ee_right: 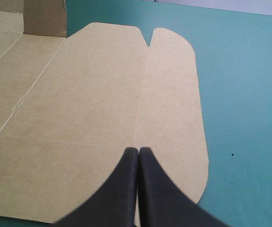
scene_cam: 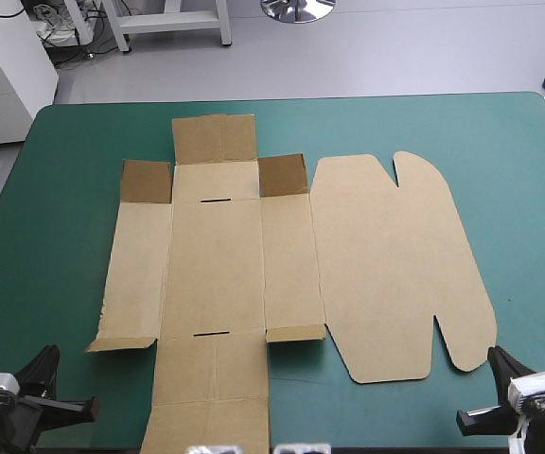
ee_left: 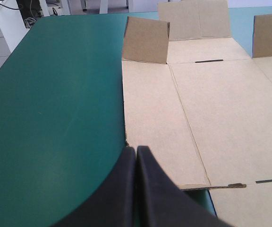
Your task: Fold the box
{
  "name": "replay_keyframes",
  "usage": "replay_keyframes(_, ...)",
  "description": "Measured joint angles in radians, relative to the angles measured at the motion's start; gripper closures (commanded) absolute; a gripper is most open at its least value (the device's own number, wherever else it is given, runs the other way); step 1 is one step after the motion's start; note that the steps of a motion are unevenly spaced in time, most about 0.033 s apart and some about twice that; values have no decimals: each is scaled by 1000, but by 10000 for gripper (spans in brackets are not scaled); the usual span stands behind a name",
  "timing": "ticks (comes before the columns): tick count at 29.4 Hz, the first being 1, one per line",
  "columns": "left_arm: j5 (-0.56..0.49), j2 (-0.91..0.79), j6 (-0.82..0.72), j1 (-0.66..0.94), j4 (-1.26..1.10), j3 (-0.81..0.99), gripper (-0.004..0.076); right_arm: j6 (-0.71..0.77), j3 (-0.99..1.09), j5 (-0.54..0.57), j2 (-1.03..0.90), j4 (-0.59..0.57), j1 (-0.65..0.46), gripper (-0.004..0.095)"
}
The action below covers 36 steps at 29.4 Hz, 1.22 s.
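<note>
The brown box lies unfolded in the middle of the teal-green table. Its wide lid panel with rounded tabs lies flat to the right. Two small flaps at the far end stand partly raised, as does the far end flap. My left gripper sits shut near the table's front left, off the board. In the left wrist view its tip points along the box's left panel. My right gripper is shut at the front right, its tip over the lid's near edge.
Bare teal-green cover runs along the box's left side and beyond the lid on the right. A white cabinet stands past the far left corner. The box's near end flap reaches the front edge.
</note>
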Motion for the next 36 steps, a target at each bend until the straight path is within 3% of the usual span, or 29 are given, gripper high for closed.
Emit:
replay_keyframes(25, 29, 8, 0, 0, 0, -22, 734, 0, 0, 0, 0, 0, 0, 927)
replay_keyframes(30, 68, 128, -20, -5, 0, -84, 733, 0, 0, 0, 0, 0, 0, 927)
replay_keyframes(36, 38, 358, -36, -20, -23, -122, 725, 0, 0, 0, 0, 0, 0, 927)
